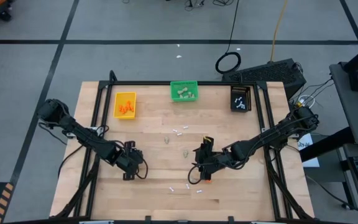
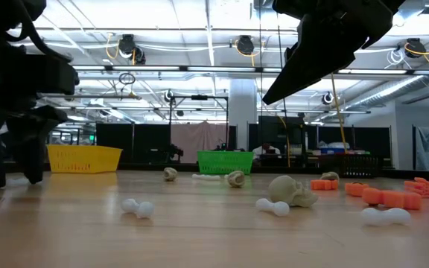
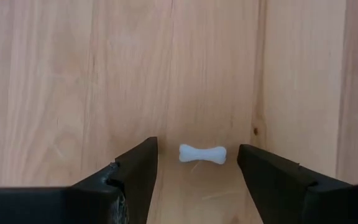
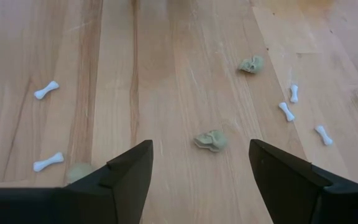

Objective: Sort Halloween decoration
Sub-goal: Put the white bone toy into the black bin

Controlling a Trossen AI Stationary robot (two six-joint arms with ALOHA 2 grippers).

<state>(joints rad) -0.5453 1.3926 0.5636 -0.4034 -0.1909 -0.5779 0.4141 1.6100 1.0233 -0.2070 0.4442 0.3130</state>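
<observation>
Bone (image 3: 202, 154): small, white, knobbed ends (lying flat) | skulls (image 4: 211, 140): several, beige-grey | left gripper (image 3: 194, 171): wide, empty | right gripper (image 4: 201, 168): wide, empty

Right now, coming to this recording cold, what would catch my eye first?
Three bright bins along the table's far edge: yellow bin holding orange bits, green bin, black bin. Nearer, both dark arms reach inward over scattered pieces. The left hand hangs open over a single white bone, and the right hand is open near a beige skull.
</observation>
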